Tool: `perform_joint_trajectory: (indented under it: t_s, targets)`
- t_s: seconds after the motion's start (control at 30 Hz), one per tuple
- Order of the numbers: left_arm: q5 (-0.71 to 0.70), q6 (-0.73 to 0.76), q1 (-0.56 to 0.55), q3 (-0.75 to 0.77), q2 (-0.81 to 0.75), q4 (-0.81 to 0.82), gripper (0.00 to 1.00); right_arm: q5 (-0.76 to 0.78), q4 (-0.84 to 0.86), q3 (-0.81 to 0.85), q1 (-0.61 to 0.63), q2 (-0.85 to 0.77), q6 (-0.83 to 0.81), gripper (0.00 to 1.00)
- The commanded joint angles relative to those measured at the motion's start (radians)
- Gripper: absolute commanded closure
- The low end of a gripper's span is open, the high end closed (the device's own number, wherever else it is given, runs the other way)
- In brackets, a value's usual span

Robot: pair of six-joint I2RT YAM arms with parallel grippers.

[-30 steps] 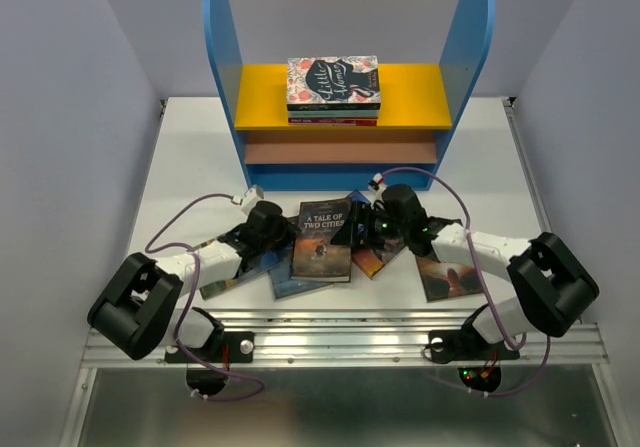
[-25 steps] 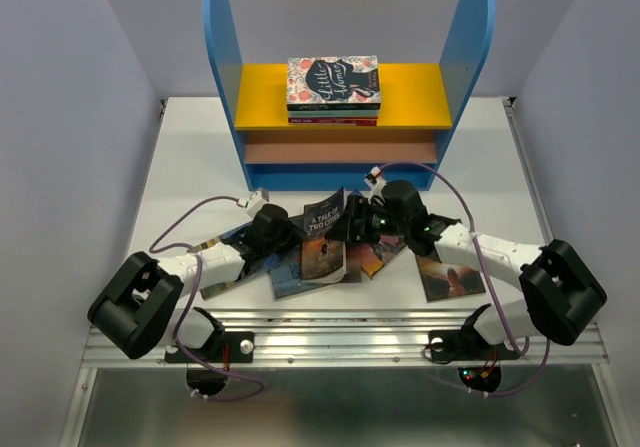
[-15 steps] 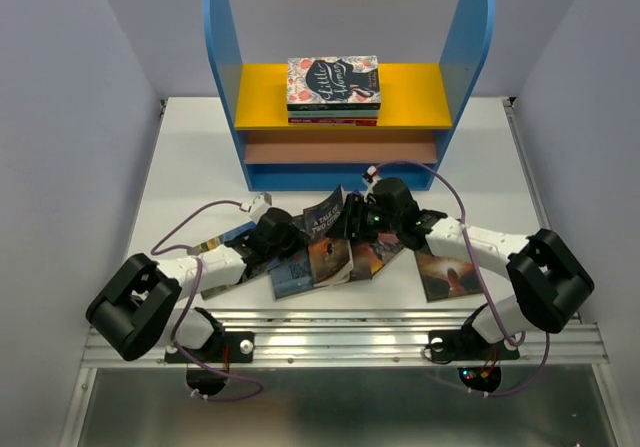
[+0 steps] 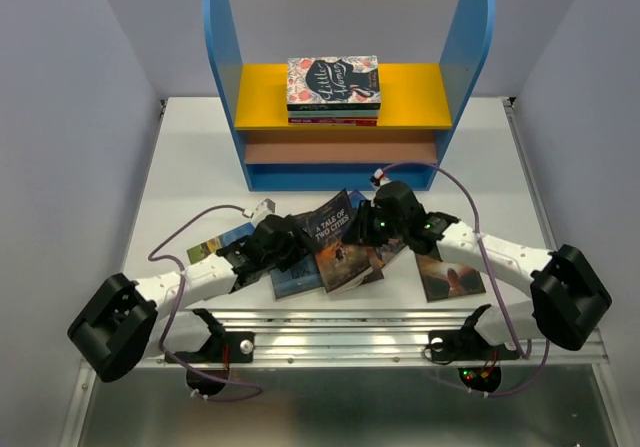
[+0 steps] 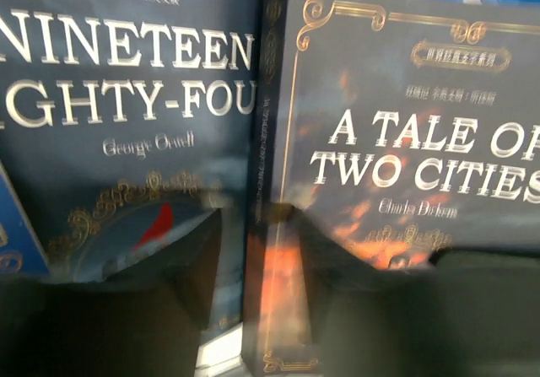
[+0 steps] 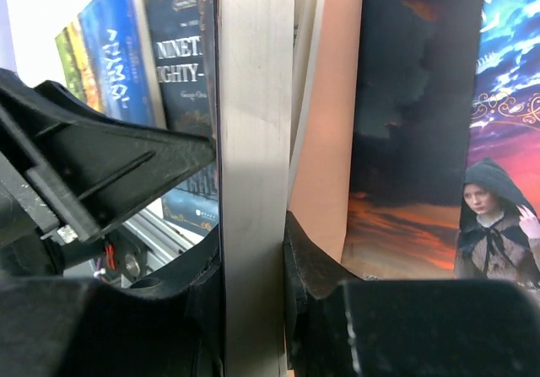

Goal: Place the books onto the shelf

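Seen from above, none of the loose paperbacks has reached the small bookshelf (image 4: 222, 57) with its tall blue round-topped side panels. Its yellow upper board (image 4: 262, 97) carries only a floral-covered stack (image 4: 333, 80) lying flat, and the tan lower board (image 4: 340, 151) holds nothing I can see. The thin dark and blue books are fanned out on the white table (image 4: 190, 157) just in front of the shelf's base, so I'd say the whole job is still to do. On top of the pile, tipped up, is the dark paperback titled A Tale of Two Cities (image 4: 338, 239). The left gripper (image 4: 292, 243) is at its left edge and the right gripper (image 4: 362, 229) at its upper right. A reddish-covered book (image 4: 450, 275) lies flat beside the right arm.

The left wrist camera shows that title up close, its spine between the left gripper's fingers (image 5: 181, 284). They stand parted with a slit of gap on one side, so they are loose and not pinching. Just behind is a dark Nineteen Eighty-Four cover (image 5: 126, 99).

On the right wrist camera, the black fingers (image 6: 316, 267) are clenched on a grey page edge, evidently that same paperback's. Beside it is a cover showing a hooded girl (image 6: 498, 225).
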Motion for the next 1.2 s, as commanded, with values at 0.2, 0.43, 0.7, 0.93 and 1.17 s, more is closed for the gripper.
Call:
perform_joint_trajectory:
  t_s: [0.2, 0.43, 0.7, 0.93, 1.17]
  targets:
    - [-0.039, 0.051, -0.005, -0.017, -0.399, -0.061, 0.01, 0.042, 0.109, 0.051, 0.004, -0.273, -0.045, 0.99]
    - [0.079, 0.234, -0.004, 0.02, -0.624, -0.011, 0.01, -0.081, 0.109, 0.13, 0.004, -0.486, -0.079, 0.99]
    - [0.337, 0.375, -0.005, 0.061, -0.76, 0.155, 0.01, -0.335, 0.188, 0.181, 0.004, -0.569, -0.059, 0.99]
    - [0.388, 0.392, -0.008, 0.106, -0.68, 0.169, 0.01, -0.42, 0.238, 0.181, 0.004, -0.535, -0.044, 0.99]
    - [0.337, 0.376, -0.01, 0.089, -0.695, 0.204, 0.18, -0.464, 0.258, 0.192, 0.004, -0.518, -0.033, 0.99]
